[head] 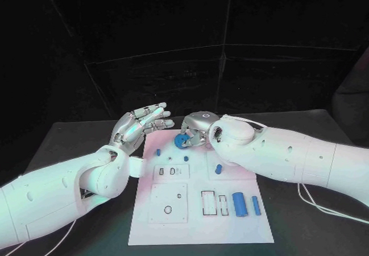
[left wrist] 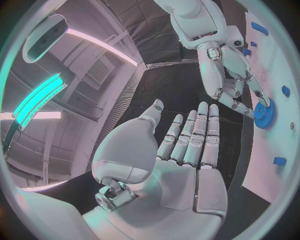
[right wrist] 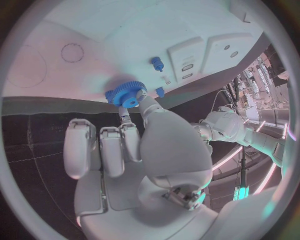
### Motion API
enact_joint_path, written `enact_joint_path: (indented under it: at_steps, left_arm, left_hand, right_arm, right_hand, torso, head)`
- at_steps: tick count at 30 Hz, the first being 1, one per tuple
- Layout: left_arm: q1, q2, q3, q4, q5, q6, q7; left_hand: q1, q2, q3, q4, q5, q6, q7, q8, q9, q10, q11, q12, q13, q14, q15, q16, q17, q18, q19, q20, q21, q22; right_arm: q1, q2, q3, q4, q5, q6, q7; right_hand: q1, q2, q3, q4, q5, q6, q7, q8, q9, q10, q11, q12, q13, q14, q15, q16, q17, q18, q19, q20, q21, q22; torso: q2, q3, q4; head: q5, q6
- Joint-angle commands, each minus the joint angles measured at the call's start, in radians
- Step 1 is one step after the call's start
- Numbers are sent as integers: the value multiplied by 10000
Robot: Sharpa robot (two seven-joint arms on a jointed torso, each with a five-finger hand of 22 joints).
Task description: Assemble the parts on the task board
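A blue gear [head: 183, 141] is pinched between the fingertips of the right hand [head: 203, 129] at the far end of the white board [head: 202, 232]. In the head view the gear is seen nearly face-on, with its hub side turned toward the robot; whether it touches the board cannot be told. In the right wrist view [right wrist: 127, 94] its toothed rim and raised hub are seen, with a thumb and a finger closed on it from the near side, just above the board's surface.

The left hand [head: 138, 126] is held up beside the board's far left corner, palm raised, fingers spread and straight, with nothing in it. It is kept apart from the gear and from the right hand.

Other blue parts are left on the board: a small peg [head: 157, 152] near the gear, a short piece [head: 218, 169] below the right wrist, and two long cylinders [head: 239, 204] lying side by side near the right edge, their long axes running along the board's length. A row of rectangular slots [head: 209, 202] is seen beside the cylinders. The right forearm is laid across the board's right far part, and whatever lies under it is hidden.
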Motion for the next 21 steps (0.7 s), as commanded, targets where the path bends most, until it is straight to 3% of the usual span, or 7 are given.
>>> enact_joint_path:
  at_steps: [1, 14, 21]
  left_arm:
    - [12, 11, 4, -1, -7, 131, 30]
    - [13, -31, 5, 6, -7, 142, -5]
    - [14, -67, 5, 6, -7, 140, -18]
  left_hand:
    - [-8, 82, 2, -29, 16, -11, 920, -66, 4, 13, 25, -18, -2, 77, 5, -40, -15, 143, 43, -9, 37, -17]
    - [-10, 84, 2, -28, 16, -82, 924, -75, -2, 9, 27, -21, -3, 78, 6, -43, -17, 143, 44, -9, 37, -19]
    - [-12, 82, 0, -29, 15, -113, 930, -83, -6, 0, 32, -28, -5, 79, 7, -49, -19, 143, 46, -8, 36, -22]
  right_arm:
    - [19, 49, 3, -24, -52, 131, 96]
    - [5, 103, 0, -106, -32, 441, -172]
    - [4, 74, -1, -106, -24, 514, -266]
  right_hand:
    - [-151, -77, -35, 75, -141, -181, -6, -139, -8, -83, 97, -95, 628, 803, 114, 36, 1404, -163, 15, 83, 58, 19]
    - [-495, -289, -324, 279, -363, -938, 117, -783, -1, -460, 224, -560, 221, 796, 234, 22, 1397, -162, -1, 213, 65, 36]
    - [-549, -329, -403, 347, -398, -1059, 152, -867, 4, -549, 254, -668, 124, 791, 261, 11, 1380, -158, -12, 238, 57, 20]
  torso:
    - [2, -1, 3]
    - [-4, -3, -2]
    - [0, 3, 6]
  head:
    - [8, -16]
    - [-18, -89]
    - [-13, -88]
